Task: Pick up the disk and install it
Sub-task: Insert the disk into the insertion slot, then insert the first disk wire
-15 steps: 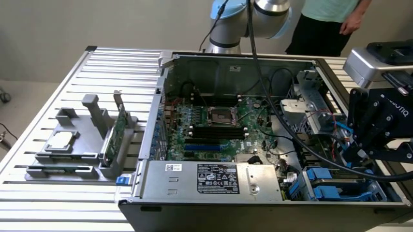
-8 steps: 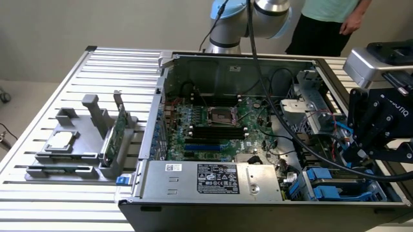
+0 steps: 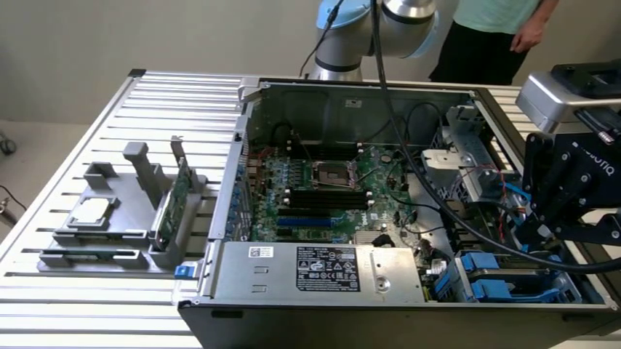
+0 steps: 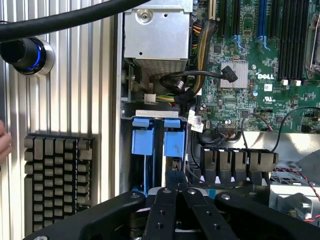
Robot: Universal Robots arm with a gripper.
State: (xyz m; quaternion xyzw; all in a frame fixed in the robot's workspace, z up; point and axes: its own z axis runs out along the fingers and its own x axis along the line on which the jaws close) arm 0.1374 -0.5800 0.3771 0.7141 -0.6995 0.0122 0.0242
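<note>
The jaws are hanging pressed together, gripping nothing; the blue-framed disk (image 4: 172, 142) is sitting edge-on directly ahead of their tips, beside a second blue carrier (image 4: 140, 136).

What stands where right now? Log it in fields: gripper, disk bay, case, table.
gripper: shut, tips close to the blue carriers
blue carriers: two, side by side in the case's corner bay
case: open, motherboard exposed
table: grey fixture holding a green card, on the exterior view's left
</note>
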